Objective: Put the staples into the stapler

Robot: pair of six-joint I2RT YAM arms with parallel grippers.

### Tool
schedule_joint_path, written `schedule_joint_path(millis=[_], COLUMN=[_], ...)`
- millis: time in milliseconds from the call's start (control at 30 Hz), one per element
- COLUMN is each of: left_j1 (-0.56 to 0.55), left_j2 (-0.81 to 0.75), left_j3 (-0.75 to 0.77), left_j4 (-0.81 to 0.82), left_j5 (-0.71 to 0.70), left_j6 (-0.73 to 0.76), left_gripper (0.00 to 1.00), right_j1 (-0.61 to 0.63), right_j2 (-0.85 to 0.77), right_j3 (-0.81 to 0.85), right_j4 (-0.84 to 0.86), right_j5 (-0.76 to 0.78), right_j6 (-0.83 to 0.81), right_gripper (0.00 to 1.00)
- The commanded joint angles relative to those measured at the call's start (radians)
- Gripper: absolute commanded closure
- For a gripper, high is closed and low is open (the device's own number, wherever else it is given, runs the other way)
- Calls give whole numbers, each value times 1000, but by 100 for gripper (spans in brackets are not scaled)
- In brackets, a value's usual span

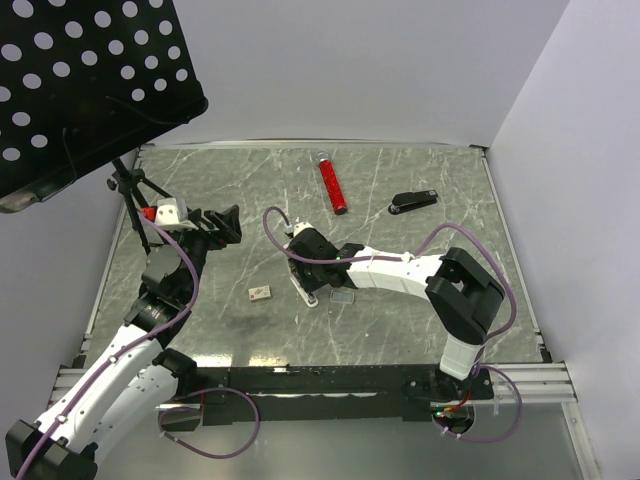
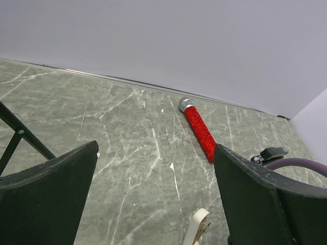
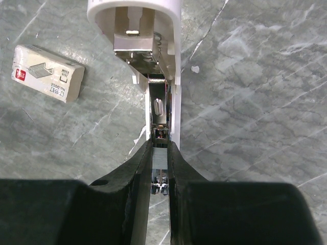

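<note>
Two right fingers (image 3: 143,162) stand nearly together, clamped on the staples (image 3: 159,156), a short grey strip held on edge between their tips. Directly beneath the strip runs the open metal channel of the white stapler (image 3: 175,61), which lies opened on the counter (image 3: 255,102) and stretches away from the fingertips. The strip sits in line with that channel at its near end, though I cannot tell whether it touches the rail. Left of the stapler's far end lies a beige staple box (image 3: 47,72) with a red mark. Seen from above, a small clear piece (image 1: 345,297) lies just beside the stapler. The left fingers (image 2: 56,189) hang wide apart and hold nothing, well away from the staples. Farther back lie a red tube (image 2: 200,132) and, well apart to the right, a black stapler (image 1: 412,202).
</note>
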Motion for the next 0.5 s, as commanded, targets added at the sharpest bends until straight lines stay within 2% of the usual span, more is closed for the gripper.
schedule_joint_path(millis=[0, 133, 467], left_j1=[-3, -5, -5], left_j2=[-14, -11, -11], left_j3=[-6, -6, -6], left_j4=[38, 38, 39], left_j5=[18, 18, 22], left_j6=[3, 3, 3], left_gripper=[1, 1, 0], right_j1=[9, 9, 11], right_j2=[8, 11, 2], right_j3=[-2, 4, 4], right_j4=[8, -2, -6], right_j5=[15, 6, 4], right_j6=[-9, -16, -6], right_gripper=[87, 85, 70])
